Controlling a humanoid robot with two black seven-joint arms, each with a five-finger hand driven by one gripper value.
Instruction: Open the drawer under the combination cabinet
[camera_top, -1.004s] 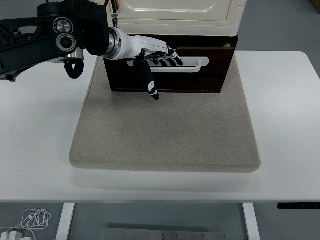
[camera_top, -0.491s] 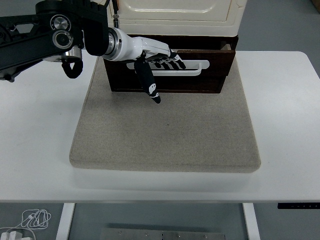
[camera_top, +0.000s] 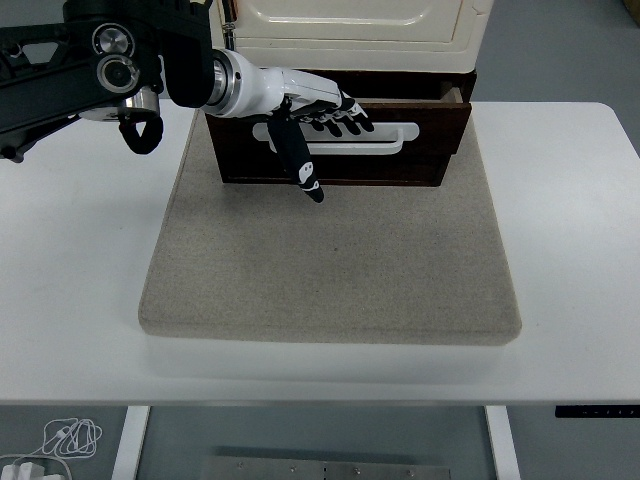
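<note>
— Reaching in from the left edge, the left hand (camera_top: 325, 112) lies across the front of the drawer (camera_top: 400, 150). Do you see its grip?

— Yes. Its fingers (camera_top: 345, 118) are curled over the white handle (camera_top: 385, 137), hooked onto the bar, while the thumb (camera_top: 296, 160) hangs down over the drawer's dark front, pointing toward the mat. The hand is grasping the handle.

— Where does the drawer sit?

— At the bottom of the combination cabinet (camera_top: 350, 25), under its cream upper body. The brown drawer front stands a little out from the cabinet: a gap shows along its top edge and at the right corner, so it is partly open.

— And what is under the cabinet?

— A grey mat (camera_top: 330, 265), which lies on the white surface (camera_top: 570, 200). The cabinet stands on the mat's far part, and the near part of the mat is bare.

— The other arm?

— Out of view. Below the near edge of the surface, a bundle of white cable (camera_top: 65, 438) lies on the floor at the lower left.
</note>
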